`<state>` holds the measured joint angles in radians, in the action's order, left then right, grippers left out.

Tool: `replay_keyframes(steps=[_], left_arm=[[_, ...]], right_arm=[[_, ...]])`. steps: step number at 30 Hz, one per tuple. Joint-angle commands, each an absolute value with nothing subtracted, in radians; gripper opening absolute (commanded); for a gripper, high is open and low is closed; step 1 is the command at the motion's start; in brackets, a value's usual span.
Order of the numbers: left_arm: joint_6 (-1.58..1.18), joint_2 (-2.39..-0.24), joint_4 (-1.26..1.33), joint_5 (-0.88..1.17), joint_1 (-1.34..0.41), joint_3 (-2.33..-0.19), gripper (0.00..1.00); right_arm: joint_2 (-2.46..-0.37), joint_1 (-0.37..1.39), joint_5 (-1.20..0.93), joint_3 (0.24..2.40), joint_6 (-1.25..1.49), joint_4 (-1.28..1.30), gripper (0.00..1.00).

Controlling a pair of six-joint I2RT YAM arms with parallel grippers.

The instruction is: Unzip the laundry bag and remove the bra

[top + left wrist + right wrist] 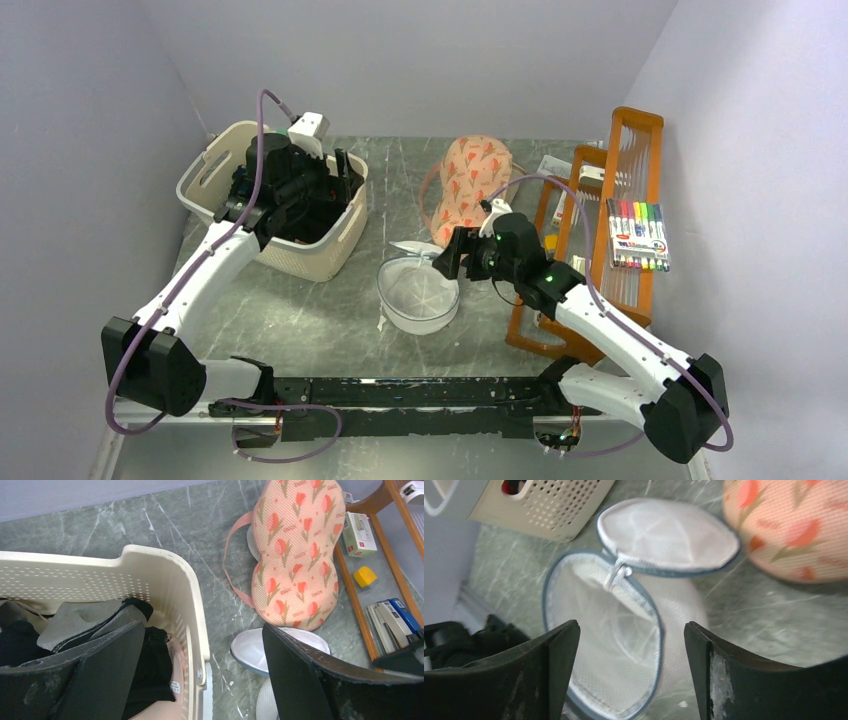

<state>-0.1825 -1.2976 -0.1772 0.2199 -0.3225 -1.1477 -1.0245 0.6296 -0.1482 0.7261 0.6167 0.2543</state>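
Observation:
The laundry bag stands mid-table, unzipped, its round lid flipped back; the white mesh inside looks empty. The lid also shows in the left wrist view. My right gripper is open and empty just right of the bag, its jaws spread over the bag's mouth. My left gripper is open and empty over the cream basket. A black garment with a white tag lies in the basket under the left jaw; I cannot tell whether it is the bra.
The basket also holds grey, dark and pink clothing. An orange patterned fabric piece lies behind the bag. Wooden racks with a marker pack and small office items line the right side.

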Motion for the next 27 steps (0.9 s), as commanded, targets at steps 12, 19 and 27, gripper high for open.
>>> replay_keyframes(steps=[12,19,27], left_arm=[[-0.248,-1.461,-0.300,0.056,-0.604,-1.255,0.95],[-0.470,-1.529,-0.312,-0.081,-0.714,-1.241,0.98],[-0.720,-1.558,-0.341,-0.245,-0.715,-1.137,0.97]], right_arm=[[-1.067,0.629,0.031,0.817,0.444,0.273,0.83],[-1.060,0.629,0.023,0.792,0.454,0.238,0.83],[-1.027,0.629,0.040,0.753,0.439,0.233,0.83]])
